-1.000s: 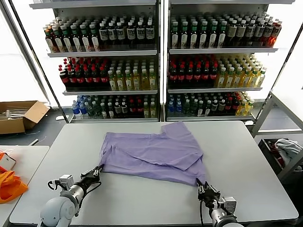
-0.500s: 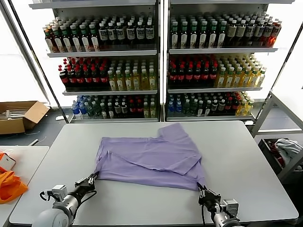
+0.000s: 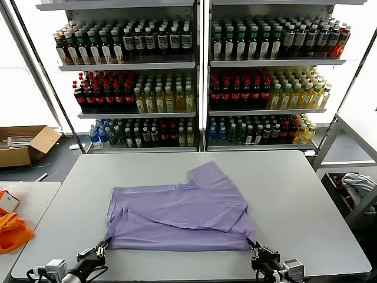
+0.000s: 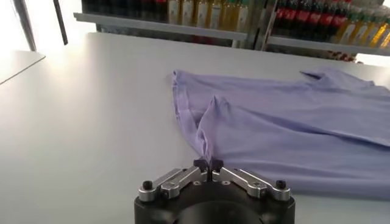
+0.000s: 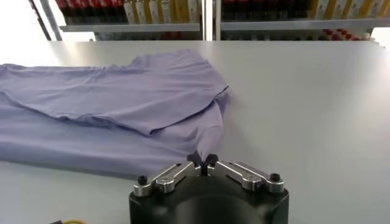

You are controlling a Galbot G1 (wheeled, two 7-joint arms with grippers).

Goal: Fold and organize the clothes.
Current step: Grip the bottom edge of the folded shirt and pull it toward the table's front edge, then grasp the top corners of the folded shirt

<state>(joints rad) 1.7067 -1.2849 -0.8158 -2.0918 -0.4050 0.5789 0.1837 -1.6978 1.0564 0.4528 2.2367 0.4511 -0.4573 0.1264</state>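
The clothes, a lavender T-shirt, lie folded over on the grey table, with one sleeve pointing toward the far side. My left gripper is at the shirt's near left corner. In the left wrist view that gripper is pinched on a ridge of the fabric. At the near right corner, my right gripper is also at the hem. The right wrist view shows this gripper opening at the corner of the shirt. The printed graphic is hidden.
Drink-bottle shelves stand behind the table. A cardboard box sits on the floor at far left, and orange fabric lies on a side table. A whitish-grey bundle rests at the right.
Both grippers have drawn back toward the table's near edge, dragging the shirt with them. It now lies closer and flatter along its near hem.
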